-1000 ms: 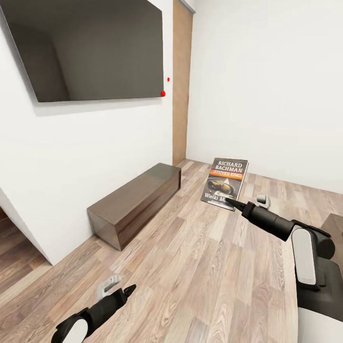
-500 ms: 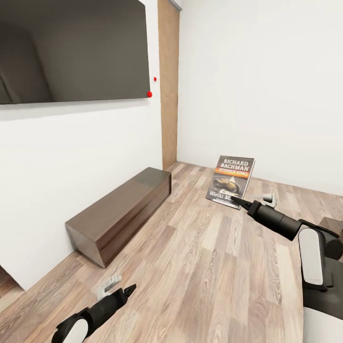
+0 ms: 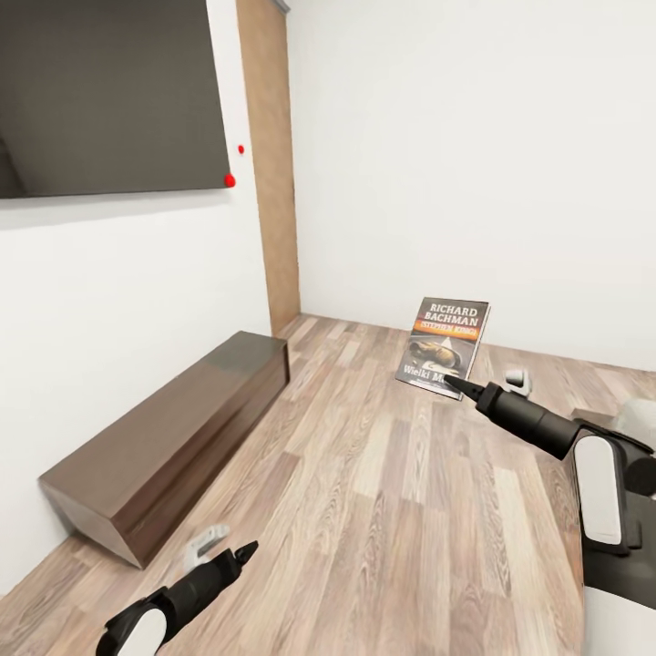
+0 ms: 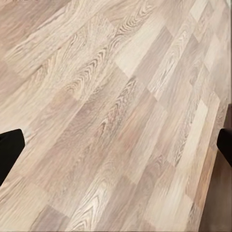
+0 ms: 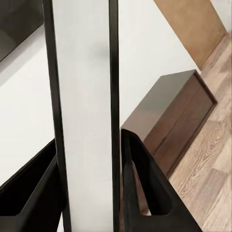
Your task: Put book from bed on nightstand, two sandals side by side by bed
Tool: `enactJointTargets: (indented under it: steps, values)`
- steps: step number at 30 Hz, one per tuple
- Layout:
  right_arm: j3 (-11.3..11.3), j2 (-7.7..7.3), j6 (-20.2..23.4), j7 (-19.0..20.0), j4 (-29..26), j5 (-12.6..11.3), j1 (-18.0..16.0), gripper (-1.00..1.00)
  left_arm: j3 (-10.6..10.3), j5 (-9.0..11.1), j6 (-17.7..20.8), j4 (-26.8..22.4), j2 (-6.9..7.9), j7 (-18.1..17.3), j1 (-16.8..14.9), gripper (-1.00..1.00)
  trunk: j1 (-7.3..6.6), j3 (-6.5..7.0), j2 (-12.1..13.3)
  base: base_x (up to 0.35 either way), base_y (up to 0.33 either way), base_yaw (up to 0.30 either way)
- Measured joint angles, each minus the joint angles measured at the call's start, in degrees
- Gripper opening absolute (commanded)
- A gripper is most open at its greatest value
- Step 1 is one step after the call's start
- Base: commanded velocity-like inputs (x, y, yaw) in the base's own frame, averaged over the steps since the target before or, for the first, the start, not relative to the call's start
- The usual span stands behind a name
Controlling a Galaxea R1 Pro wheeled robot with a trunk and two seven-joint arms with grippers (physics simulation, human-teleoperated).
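Note:
My right gripper (image 3: 458, 385) is shut on the book (image 3: 444, 345), a dark paperback with white "RICHARD BACHMAN" lettering and an orange band. It holds the book upright by its lower edge, above the wood-plank floor. In the right wrist view the book's pale page edge (image 5: 84, 111) stands between the two dark fingers (image 5: 145, 188). My left gripper (image 3: 244, 550) hangs low at the near left, open, with bare floor between its fingertips (image 4: 9, 152). The bed, the nightstands and the sandals are out of view.
A long low dark-wood bench cabinet (image 3: 164, 437) stands against the white left wall under a dark wall screen (image 3: 100, 91). A tall wooden panel (image 3: 271, 164) fills the corner. Wood-plank floor (image 3: 383, 510) runs ahead to the white far wall.
The camera has turned to the right, so the screen, the bench and the wooden panel have slid left in the picture. The book stays in my right gripper.

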Motion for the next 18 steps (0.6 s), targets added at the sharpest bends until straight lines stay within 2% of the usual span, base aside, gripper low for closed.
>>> enactJointTargets:
  steps: [18]
  values:
    - [0.0, -0.03, 0.0, 0.0, 0.1, -0.1, 0.0, -1.0, 0.2, 0.3, -0.2, 0.1, 0.12, 0.0, 0.0, 1.0, 0.0, 0.0, 0.0, 0.328, -0.062, -0.259]
